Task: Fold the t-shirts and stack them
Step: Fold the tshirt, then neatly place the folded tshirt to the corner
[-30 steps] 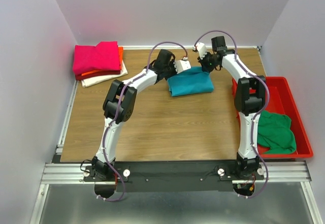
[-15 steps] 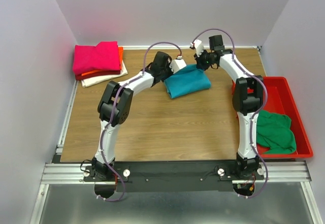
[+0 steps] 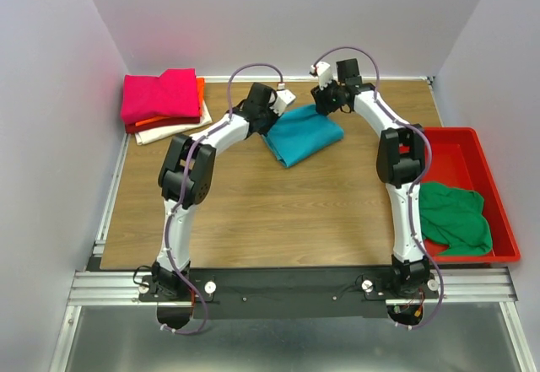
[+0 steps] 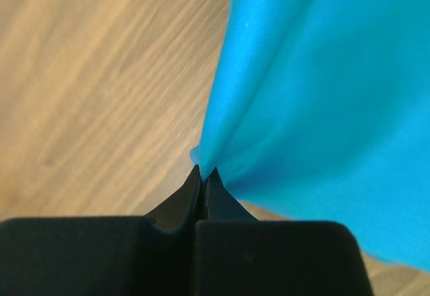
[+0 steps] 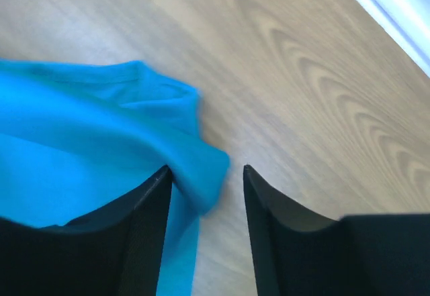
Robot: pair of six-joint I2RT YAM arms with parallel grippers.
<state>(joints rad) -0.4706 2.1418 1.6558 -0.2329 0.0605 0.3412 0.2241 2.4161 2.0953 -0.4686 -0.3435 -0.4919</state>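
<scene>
The left end effector [image 4: 203,174] is clamped on the teal shirt [image 4: 322,108]; the right end effector [image 5: 205,171] is held parted around its corner.

One teal t-shirt [image 3: 305,133], one green [image 3: 456,218], one magenta [image 3: 160,94], one orange [image 3: 201,94], one cream [image 3: 173,130], one red tray [image 3: 462,163]

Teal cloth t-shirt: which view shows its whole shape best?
Top external: the teal cloth t-shirt shows nearly whole. Left wrist: a corner pinched in the left claw; right wrist: an edge inside the open right claw.
</scene>
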